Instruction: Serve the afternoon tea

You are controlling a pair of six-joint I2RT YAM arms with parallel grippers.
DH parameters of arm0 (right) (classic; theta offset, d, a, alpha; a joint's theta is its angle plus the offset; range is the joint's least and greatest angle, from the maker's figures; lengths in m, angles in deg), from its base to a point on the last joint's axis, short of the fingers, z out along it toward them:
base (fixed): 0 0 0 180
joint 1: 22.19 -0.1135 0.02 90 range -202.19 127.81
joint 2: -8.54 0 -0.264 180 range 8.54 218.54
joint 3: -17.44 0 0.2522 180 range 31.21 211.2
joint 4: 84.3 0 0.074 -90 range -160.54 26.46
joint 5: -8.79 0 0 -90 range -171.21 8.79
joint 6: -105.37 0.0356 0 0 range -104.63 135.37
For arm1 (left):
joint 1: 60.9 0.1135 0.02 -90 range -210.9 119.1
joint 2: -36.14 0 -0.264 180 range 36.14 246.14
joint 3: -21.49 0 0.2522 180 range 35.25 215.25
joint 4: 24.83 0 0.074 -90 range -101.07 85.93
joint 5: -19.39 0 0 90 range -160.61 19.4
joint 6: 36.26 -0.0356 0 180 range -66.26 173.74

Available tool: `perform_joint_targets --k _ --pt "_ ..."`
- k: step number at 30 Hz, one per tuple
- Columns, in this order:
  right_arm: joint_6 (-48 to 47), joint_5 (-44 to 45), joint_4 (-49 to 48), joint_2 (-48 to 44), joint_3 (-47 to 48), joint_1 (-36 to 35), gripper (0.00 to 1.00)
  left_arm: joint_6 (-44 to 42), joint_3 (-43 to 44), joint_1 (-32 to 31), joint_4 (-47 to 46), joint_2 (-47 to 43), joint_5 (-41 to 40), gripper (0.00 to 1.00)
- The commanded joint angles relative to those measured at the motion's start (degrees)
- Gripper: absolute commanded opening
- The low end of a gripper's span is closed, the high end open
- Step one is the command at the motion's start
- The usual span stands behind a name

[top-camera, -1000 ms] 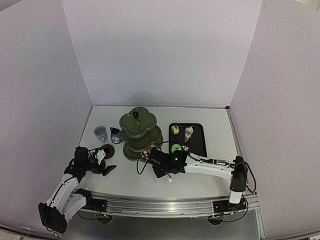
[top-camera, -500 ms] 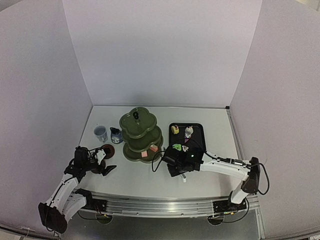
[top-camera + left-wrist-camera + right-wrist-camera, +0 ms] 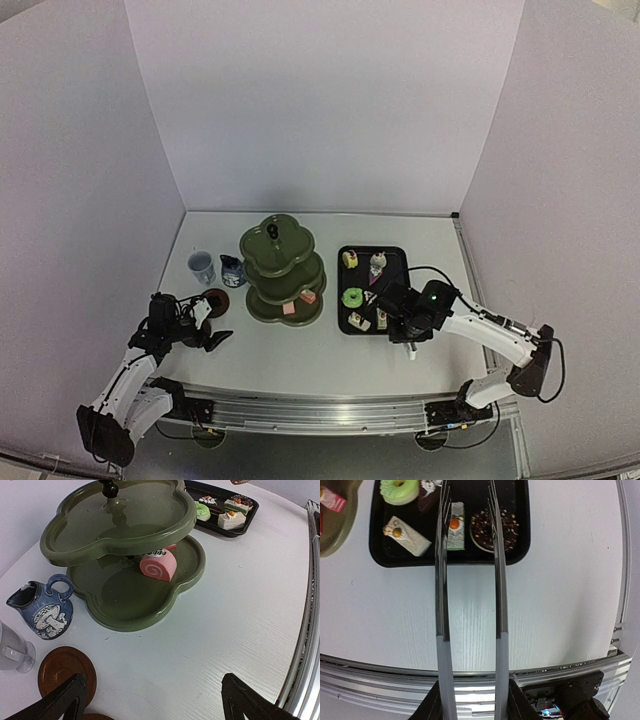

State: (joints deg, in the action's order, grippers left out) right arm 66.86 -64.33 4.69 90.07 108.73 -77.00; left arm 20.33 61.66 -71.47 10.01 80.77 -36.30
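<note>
Right gripper (image 3: 470,702) is clamped on the metal tongs (image 3: 442,610). The blades are apart, tips over the black rectangular tray (image 3: 450,562), with a layered cake slice (image 3: 455,532) seen between them; contact unclear. Left gripper (image 3: 153,680) is spread wide and empty at near left, by a round brown saucer (image 3: 66,667). The dark green three-tier scalloped stand (image 3: 277,243) sits just left of the tray, pink swirl roll (image 3: 157,566) on its bottom tier. The small dark blue jug (image 3: 42,612) and pale blue cup (image 3: 201,266) are left of the stand.
</note>
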Motion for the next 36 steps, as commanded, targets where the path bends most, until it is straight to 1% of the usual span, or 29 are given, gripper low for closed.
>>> perform_joint_targets --k 1,6,12,15,24,30,36 --pt "3.49 -2.79 3.65 -3.07 -3.75 2.41 0.35 0.19 1.1 -0.17 0.0 -0.28 0.82 0.94" --pt "2.63 -3.42 2.86 -4.1 -5.91 5.0 0.36 0.27 1.05 -0.22 -0.1 -0.2 1.05 0.94" --pt "-0.19 -6.49 -2.42 -4.78 -8.86 9.04 0.36 0.24 0.83 -0.2 0.09 -0.62 0.93 0.94" --pt "-0.87 -7.49 -3.2 -4.51 -9.49 10.24 0.35 0.13 0.66 -0.19 0.3 -1.02 0.63 0.94" --pt "-2.0 -10.04 -5.6 -3.57 -9.94 11.43 0.35 0.03 0.14 -0.19 0.33 -1.27 0.5 0.94" --pt "-1.67 -9.84 -5.78 -4.5 -9.29 11.71 0.35 -0.42 0.09 -0.23 0.5 -1.25 0.41 0.94" --pt "-1.78 -10.09 -6.57 -3.51 -11.59 12.5 0.35 -0.17 0.18 -0.19 0.1 -1.02 0.61 0.94"
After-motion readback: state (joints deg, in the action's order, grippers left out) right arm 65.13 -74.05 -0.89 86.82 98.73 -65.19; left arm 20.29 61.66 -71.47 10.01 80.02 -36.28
